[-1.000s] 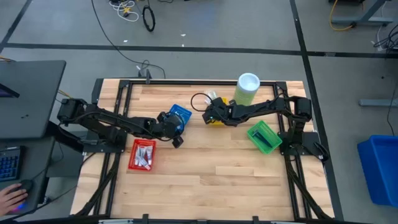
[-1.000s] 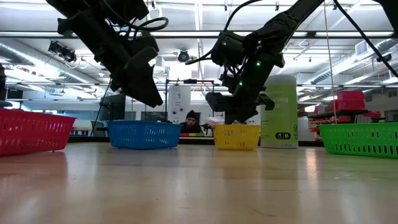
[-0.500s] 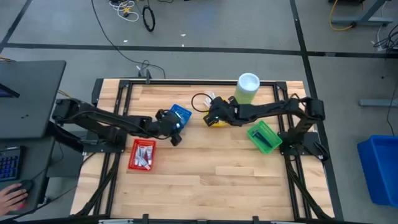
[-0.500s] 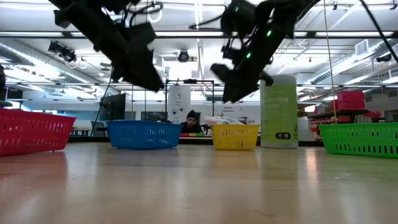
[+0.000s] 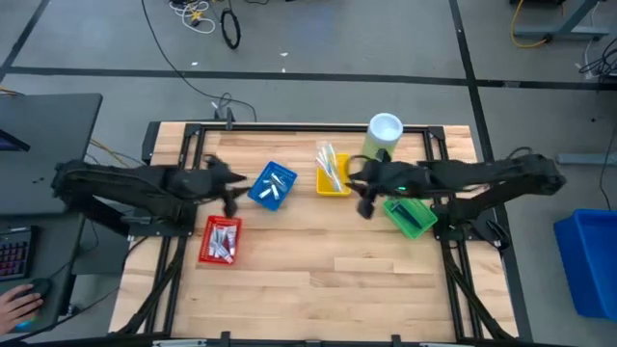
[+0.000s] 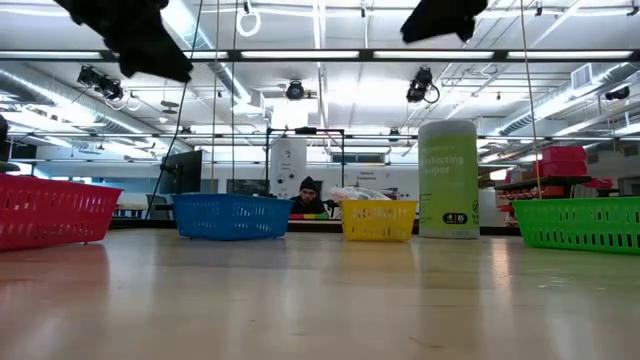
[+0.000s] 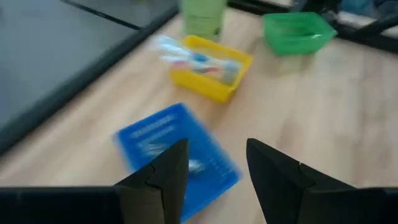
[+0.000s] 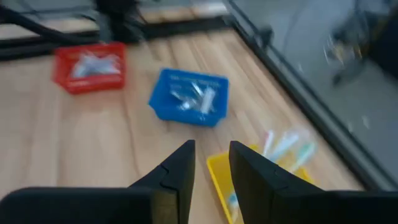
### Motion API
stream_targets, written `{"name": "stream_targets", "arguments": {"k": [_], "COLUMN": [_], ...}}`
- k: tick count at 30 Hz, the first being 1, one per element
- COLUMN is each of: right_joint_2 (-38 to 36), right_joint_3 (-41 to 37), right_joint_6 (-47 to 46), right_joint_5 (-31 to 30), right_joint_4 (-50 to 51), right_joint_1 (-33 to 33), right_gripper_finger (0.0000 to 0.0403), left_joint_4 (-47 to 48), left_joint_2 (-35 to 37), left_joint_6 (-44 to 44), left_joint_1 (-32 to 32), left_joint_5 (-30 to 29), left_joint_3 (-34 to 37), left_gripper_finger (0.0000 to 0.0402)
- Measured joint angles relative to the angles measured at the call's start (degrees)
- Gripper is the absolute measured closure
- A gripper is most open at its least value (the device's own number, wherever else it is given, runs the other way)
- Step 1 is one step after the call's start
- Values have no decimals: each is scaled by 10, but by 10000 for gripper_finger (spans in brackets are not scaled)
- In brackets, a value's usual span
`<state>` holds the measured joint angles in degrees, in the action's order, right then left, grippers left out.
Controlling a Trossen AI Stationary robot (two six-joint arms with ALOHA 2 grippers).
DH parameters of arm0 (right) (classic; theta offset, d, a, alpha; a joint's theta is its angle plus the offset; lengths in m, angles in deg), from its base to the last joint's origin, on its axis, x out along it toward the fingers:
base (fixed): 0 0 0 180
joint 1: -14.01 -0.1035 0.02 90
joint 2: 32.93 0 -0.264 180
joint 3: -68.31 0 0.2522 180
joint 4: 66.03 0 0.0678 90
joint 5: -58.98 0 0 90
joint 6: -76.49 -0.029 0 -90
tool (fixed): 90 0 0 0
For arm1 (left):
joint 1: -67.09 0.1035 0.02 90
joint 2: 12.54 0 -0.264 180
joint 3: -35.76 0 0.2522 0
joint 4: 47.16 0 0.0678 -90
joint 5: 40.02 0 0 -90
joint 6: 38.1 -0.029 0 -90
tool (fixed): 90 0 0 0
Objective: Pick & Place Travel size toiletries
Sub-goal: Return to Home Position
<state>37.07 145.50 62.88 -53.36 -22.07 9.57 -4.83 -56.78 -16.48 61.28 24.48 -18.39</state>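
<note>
Toothbrushes (image 5: 329, 162) in white, teal and pink lie in the yellow tray (image 5: 334, 185), their ends sticking out over its far rim; the left wrist view shows them too (image 7: 198, 57). Small white tubes lie in the blue tray (image 5: 271, 186) and in the red tray (image 5: 220, 239). My left gripper (image 5: 229, 190) hovers open and empty, left of the blue tray (image 7: 180, 155). My right gripper (image 5: 364, 200) hovers open and empty between the yellow tray (image 8: 231, 180) and the green tray (image 5: 409, 213). Both are raised high above the table (image 6: 135, 40) (image 6: 440, 15).
A tall pale-green canister (image 5: 383, 137) with a white lid stands at the far edge to the right of the yellow tray. The green tray sits near the right edge. Bare wood (image 5: 328, 265) spreads across the near half of the table. A person's hand (image 5: 19, 306) rests at a desk to the left.
Both arms have drawn back and risen. My left gripper has moved from over the blue tray toward the table's left edge. My right gripper has lifted off the yellow tray and swung toward the right, uncovering the toothbrushes in it.
</note>
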Motion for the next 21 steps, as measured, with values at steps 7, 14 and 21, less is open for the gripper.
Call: {"name": "stream_targets", "arguments": {"k": [7,14,21], "right_joint_2": [-119,-253,-399], "right_joint_3": [-95,-264,-386], "right_joint_6": [91,122,166], "right_joint_5": [1,37,94], "right_joint_4": [-50,-189,-274], "right_joint_1": [-62,-80,-78], "right_gripper_finger": [314,333,347], "left_joint_4": [3,-45,-100], "left_joint_2": [154,287,364], "left_joint_6": [-67,-104,-156], "left_joint_1": [-2,-2,-2], "left_joint_5": [-33,-29,-28], "left_joint_3": [46,146,201], "left_gripper_finger": [232,232,232]}}
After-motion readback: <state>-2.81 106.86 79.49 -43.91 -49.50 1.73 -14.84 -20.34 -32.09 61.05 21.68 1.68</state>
